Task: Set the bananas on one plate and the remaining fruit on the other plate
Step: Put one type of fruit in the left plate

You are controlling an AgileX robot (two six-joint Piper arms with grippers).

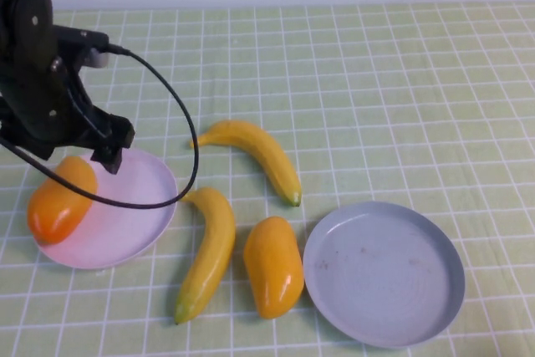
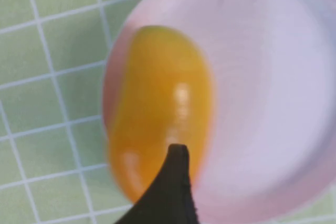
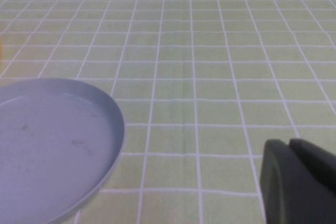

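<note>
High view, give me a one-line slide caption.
Left gripper over pink plate holding one mango; two bananas, second mango wait by grey plate; right gripper unseen.

Bright even light, blurry wrist views

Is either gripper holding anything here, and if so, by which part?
Nothing appears held. The left gripper hangs above the pink plate, apart from the mango lying on its rim. The right gripper grips nothing visible beside the grey-blue plate.

We find no readable text, label, brand or number anywhere. The fruit, plates and cloth carry no writing we can make out.
</note>
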